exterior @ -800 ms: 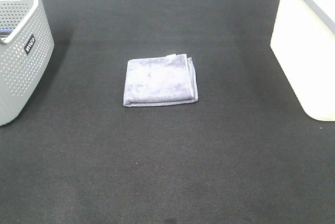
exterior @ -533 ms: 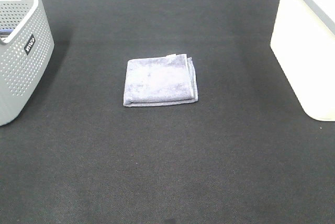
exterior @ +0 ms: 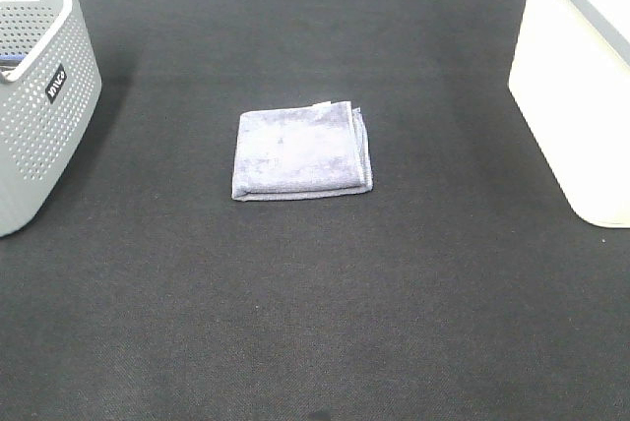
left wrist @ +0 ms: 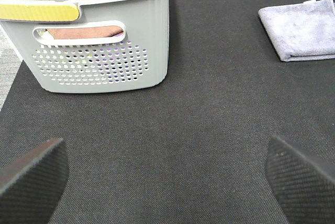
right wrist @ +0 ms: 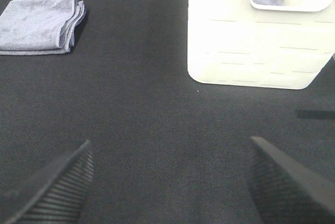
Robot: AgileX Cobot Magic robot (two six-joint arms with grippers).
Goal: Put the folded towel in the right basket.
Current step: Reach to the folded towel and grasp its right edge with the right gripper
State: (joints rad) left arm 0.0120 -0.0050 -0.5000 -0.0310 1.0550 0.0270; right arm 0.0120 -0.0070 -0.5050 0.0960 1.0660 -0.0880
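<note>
A folded grey-lavender towel [exterior: 301, 151] lies flat on the black mat in the middle of the exterior view. It also shows in the left wrist view [left wrist: 303, 29] and the right wrist view [right wrist: 40, 24]. The right basket [exterior: 581, 77] is white and stands at the right edge; the right wrist view shows it too [right wrist: 256, 35]. My left gripper [left wrist: 167, 182] is open and empty, far from the towel. My right gripper [right wrist: 170, 182] is open and empty, short of both towel and basket. Neither gripper shows in the exterior view.
A grey perforated basket [exterior: 34, 87] stands at the left edge; in the left wrist view [left wrist: 99, 51] it holds a brown cloth, a blue item and a black object. Black mat [exterior: 315, 323] covers the table.
</note>
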